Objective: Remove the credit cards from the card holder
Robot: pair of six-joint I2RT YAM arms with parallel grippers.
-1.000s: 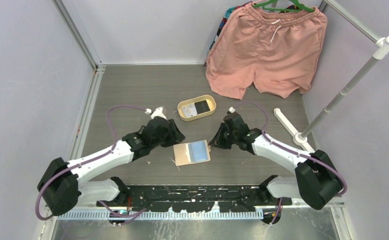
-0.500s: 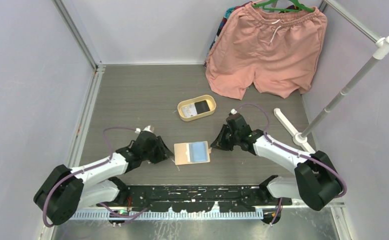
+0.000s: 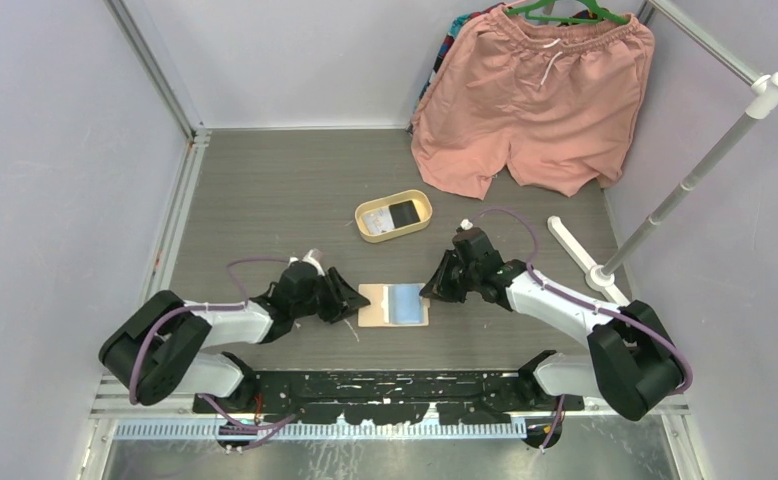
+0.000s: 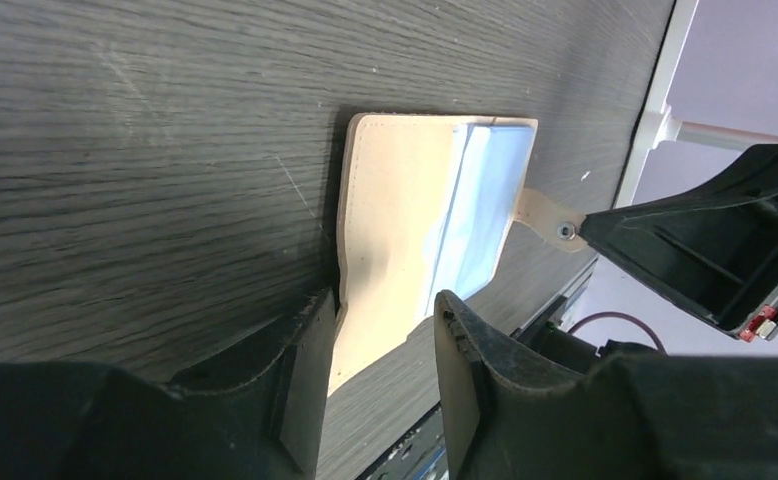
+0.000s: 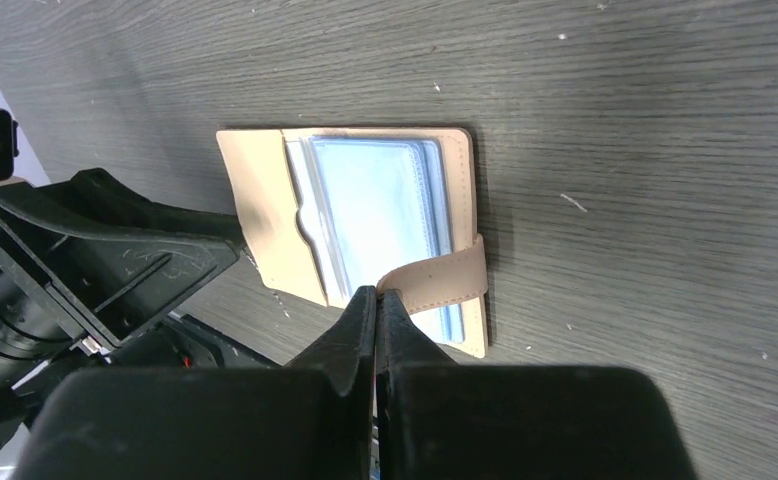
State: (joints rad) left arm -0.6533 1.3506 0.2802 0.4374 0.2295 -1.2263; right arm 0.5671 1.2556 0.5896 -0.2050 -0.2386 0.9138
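Your right end effector (image 5: pixel 377 294) is clenched on the snap tab (image 5: pixel 437 282). Your left end effector (image 4: pixel 380 308), jaws parted, straddles the near edge of the card holder (image 3: pixel 395 304); its pockets lie straight ahead.

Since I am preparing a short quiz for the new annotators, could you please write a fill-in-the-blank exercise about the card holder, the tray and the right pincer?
1. The right pincer is shut on the card holder's snap ____.
2. The card holder lies flat and ____, its pale blue pockets facing up.
3. The oval tray holds two ____.
Missing words: tab, open, cards.
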